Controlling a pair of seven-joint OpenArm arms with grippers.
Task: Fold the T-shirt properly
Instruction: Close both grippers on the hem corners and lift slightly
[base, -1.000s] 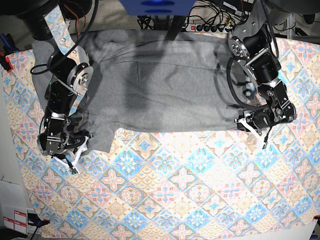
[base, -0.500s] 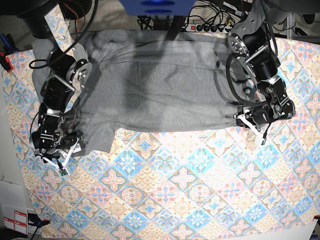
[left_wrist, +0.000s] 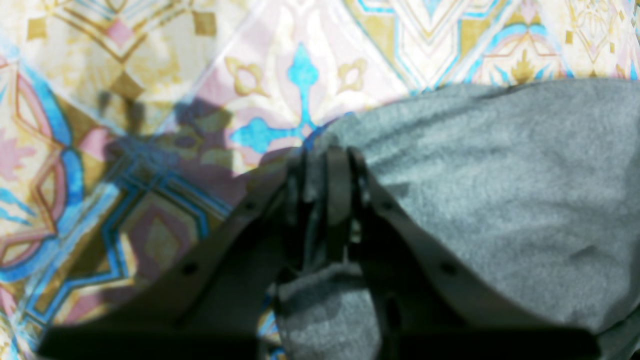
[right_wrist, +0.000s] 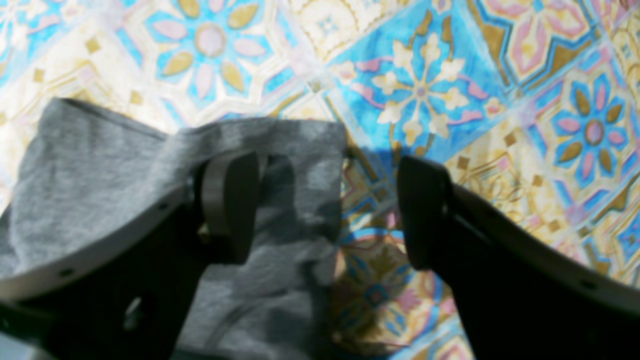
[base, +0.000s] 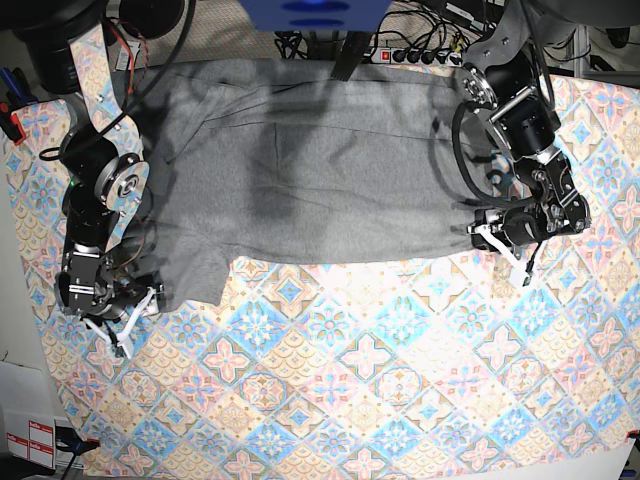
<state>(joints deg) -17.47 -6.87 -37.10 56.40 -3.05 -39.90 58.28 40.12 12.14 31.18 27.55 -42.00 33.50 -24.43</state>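
The T-shirt (base: 310, 160) lies flat on the patterned tablecloth (base: 380, 380) covering the table, its long axis running side to side across the far half of the base view, one sleeve (base: 190, 275) pointing toward the near edge at that view's left. The left gripper (base: 497, 240), at the opposite end, has its fingers (left_wrist: 337, 190) nearly closed, pinching the grey hem corner between them. The right gripper (right_wrist: 327, 210) stands with fingers spread wide and holds nothing; the sleeve edge lies beneath and between them, one finger over cloth, the other over bare tablecloth. The right arm is thus nearer the free sleeve and would probably close there next.
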